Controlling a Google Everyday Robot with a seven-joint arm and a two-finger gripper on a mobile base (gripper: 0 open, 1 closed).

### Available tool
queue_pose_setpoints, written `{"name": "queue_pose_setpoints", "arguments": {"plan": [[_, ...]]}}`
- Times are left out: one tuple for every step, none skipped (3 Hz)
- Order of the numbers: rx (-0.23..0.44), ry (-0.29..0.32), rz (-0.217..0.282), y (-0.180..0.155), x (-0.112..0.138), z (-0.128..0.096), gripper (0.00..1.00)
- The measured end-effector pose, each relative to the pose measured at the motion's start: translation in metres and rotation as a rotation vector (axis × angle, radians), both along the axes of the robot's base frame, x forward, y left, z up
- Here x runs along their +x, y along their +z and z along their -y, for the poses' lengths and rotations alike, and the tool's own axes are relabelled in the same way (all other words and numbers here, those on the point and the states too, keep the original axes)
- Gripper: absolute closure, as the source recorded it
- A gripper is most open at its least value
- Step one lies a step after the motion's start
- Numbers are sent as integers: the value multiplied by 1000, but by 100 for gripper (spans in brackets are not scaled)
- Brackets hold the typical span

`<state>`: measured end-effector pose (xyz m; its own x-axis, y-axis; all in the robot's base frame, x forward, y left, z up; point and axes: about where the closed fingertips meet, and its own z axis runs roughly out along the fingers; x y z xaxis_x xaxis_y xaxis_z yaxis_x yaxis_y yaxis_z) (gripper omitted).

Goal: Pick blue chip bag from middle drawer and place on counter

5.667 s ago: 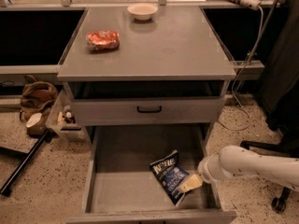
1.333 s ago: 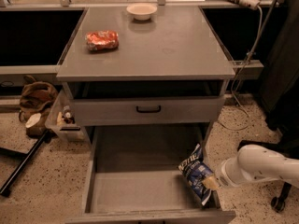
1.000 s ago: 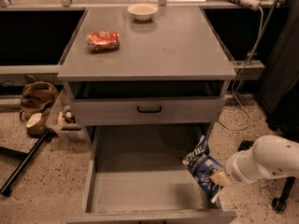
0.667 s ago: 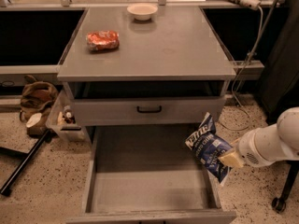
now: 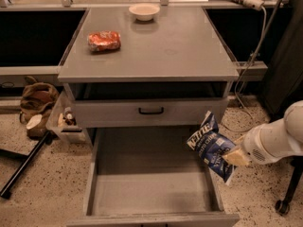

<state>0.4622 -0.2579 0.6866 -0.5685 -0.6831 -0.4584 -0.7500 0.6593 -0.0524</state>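
The blue chip bag hangs tilted in the air over the right wall of the open middle drawer, whose floor is bare. My gripper is shut on the bag's lower right edge, at the end of the white arm coming in from the right. The grey counter lies above and behind, at about the height of the bag's top and higher.
An orange-red snack bag lies on the counter's left part and a white bowl at its back. A drawer front with a black handle sits above the open drawer. Bags and a bin stand on the floor at left.
The gripper lifted the blue chip bag off the drawer floor and carried it up and to the right, out over the drawer's right wall. The arm drew back to the right.
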Motion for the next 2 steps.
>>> {"name": "queue_pose_setpoints", "arguments": {"plan": [[13, 49, 71, 76, 3, 12, 100], [36, 197, 149, 167, 19, -13, 100]]}}
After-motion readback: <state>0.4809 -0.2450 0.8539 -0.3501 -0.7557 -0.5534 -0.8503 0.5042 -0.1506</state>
